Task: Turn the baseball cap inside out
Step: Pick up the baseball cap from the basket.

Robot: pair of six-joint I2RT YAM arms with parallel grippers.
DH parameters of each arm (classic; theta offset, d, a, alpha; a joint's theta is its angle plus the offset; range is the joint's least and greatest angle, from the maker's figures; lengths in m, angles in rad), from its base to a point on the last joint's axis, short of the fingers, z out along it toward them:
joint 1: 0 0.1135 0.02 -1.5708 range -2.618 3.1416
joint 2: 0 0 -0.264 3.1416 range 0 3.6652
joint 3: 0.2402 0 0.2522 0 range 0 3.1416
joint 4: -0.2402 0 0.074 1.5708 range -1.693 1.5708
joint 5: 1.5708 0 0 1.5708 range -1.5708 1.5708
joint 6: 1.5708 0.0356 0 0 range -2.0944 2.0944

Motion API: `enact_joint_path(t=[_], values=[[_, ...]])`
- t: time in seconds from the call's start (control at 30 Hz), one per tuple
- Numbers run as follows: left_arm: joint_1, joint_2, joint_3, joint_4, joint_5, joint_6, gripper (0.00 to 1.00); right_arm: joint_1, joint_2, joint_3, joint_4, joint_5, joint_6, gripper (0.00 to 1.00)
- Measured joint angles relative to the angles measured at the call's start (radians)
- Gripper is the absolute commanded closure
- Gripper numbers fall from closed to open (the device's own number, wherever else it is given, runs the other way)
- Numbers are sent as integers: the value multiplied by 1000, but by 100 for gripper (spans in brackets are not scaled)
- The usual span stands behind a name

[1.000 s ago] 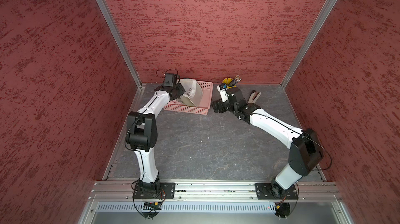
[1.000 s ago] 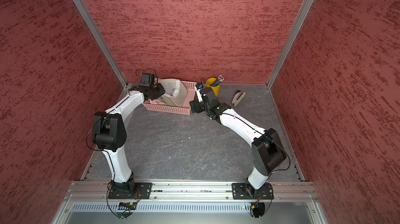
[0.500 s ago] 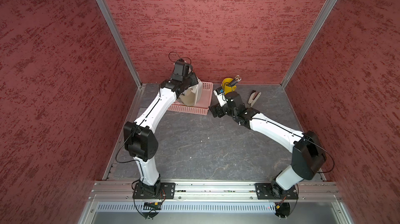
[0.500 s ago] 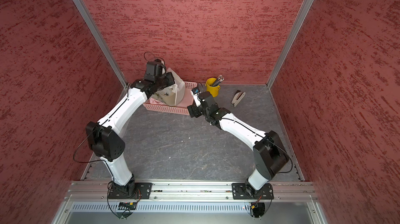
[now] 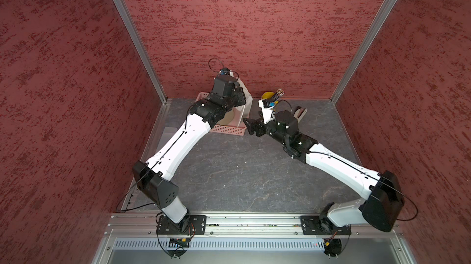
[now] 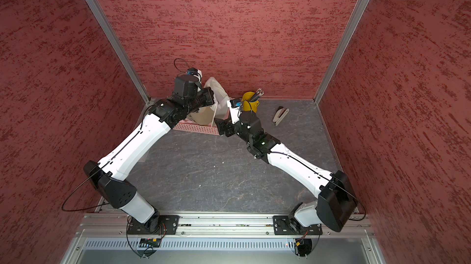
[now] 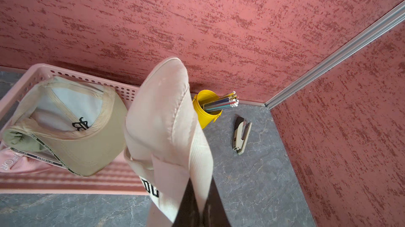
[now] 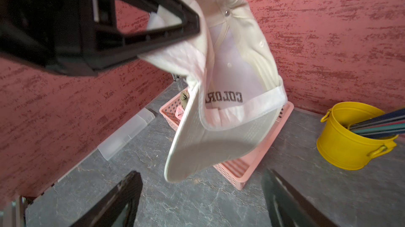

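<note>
The cream baseball cap (image 7: 162, 109) hangs in the air above the pink basket (image 7: 65, 184), brim pointing down. My left gripper (image 7: 198, 193) is shut on the cap's fabric near its rim. In the right wrist view the cap (image 8: 230, 72) shows its white lining and mirrored black lettering, with the left gripper (image 8: 192, 28) pinching its upper edge. Both top views show the cap (image 5: 246, 97) (image 6: 216, 92) raised near the back wall. My right gripper (image 8: 201, 193) is open and empty, high over the table just right of the basket (image 5: 229, 129), facing the cap.
A khaki cap (image 7: 76, 127) and a pink cap (image 7: 13, 162) lie in the basket. A yellow cup of pencils (image 6: 249, 100) stands at the back, with a stapler (image 6: 280, 116) to its right. A clear plastic piece (image 8: 127, 131) lies along the left wall.
My left gripper closed on the cream cap and lifted it up out of the basket, toward the right. The right gripper shifted slightly toward the basket and stayed open.
</note>
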Motion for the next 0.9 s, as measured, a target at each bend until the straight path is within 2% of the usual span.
enact_joint_path(t=[0.27,0.53,0.83,0.87,0.9], values=[[-62,-16,-71,0,-29,-19,100,1,8,-39,56,6,99,14],[-96,-85,-117,6,-28,-46,100,1,80,-39,74,50,153,36],[-96,-124,-148,5,5,-57,100,8,101,-39,68,96,130,82],[-93,-124,-153,5,10,-57,99,10,100,-39,63,94,119,88],[-89,-124,-158,6,13,-57,93,13,99,-39,56,93,108,91]])
